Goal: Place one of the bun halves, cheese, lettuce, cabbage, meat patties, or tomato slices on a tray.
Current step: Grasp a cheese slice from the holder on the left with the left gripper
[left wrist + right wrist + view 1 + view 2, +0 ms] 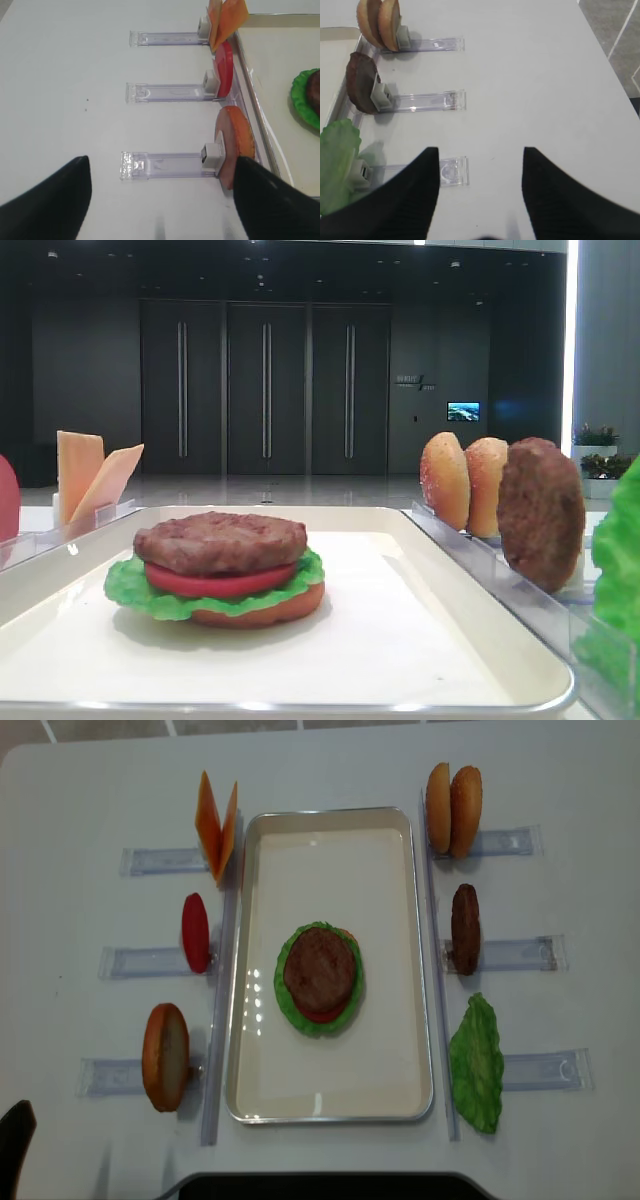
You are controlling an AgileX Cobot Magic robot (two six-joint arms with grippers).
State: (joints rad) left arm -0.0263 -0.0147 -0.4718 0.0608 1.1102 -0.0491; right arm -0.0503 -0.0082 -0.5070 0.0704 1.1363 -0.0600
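Two cheese (217, 825) slices lean in their rack just left of the tray (330, 1108); both hands gape empty. Risk: left hand (160, 200) pinches both slices, or knocks the neighbouring tomato slice (195, 932).

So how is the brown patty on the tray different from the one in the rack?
The patty on the tray lies flat atop tomato and lettuce; the patty in the rack stands on edge, alone. One sits inside the tray, the other beside its right edge. Both are round, dark brown and rough.
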